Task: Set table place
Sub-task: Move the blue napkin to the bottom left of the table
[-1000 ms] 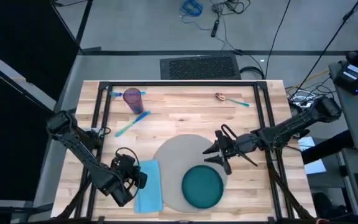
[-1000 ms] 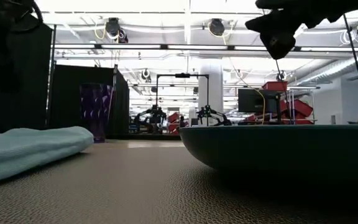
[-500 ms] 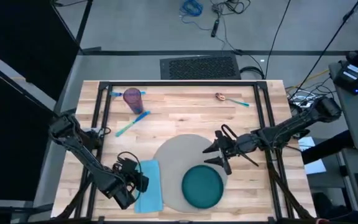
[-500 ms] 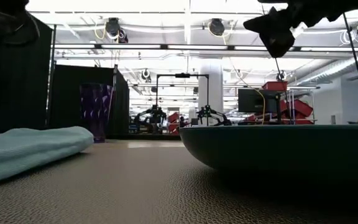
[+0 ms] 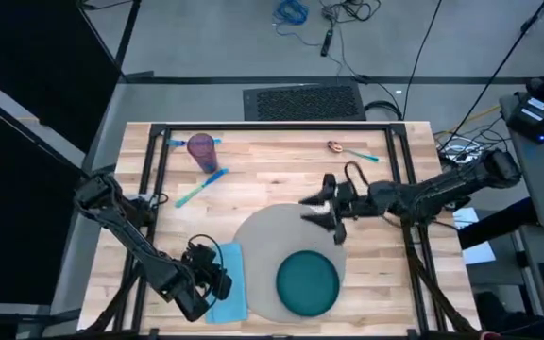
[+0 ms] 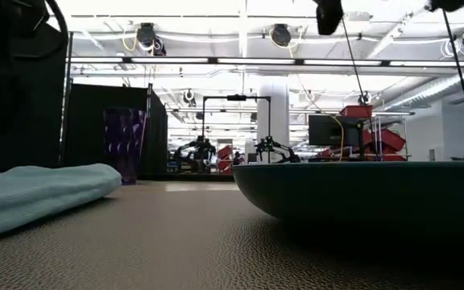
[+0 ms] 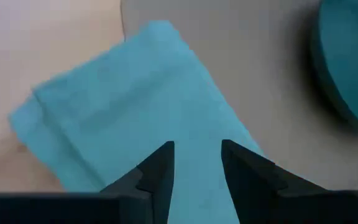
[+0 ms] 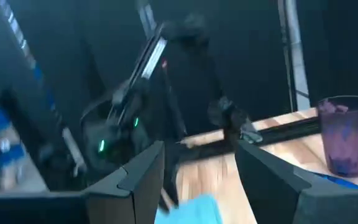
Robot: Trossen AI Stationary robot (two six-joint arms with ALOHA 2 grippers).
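A pale wood worktop (image 5: 272, 165) carries a round grey placemat (image 5: 263, 241) near its front edge. A teal plate (image 5: 307, 281) sits on the mat's front right part, and a blue napkin (image 5: 229, 283) touches the mat's left rim. My left end effector (image 5: 217, 283) hovers over that napkin, fingers narrowly parted and empty. My right end effector (image 5: 315, 208) hangs spread and empty at the mat's back right rim. A purple cup (image 5: 201, 148) stands well behind the mat.
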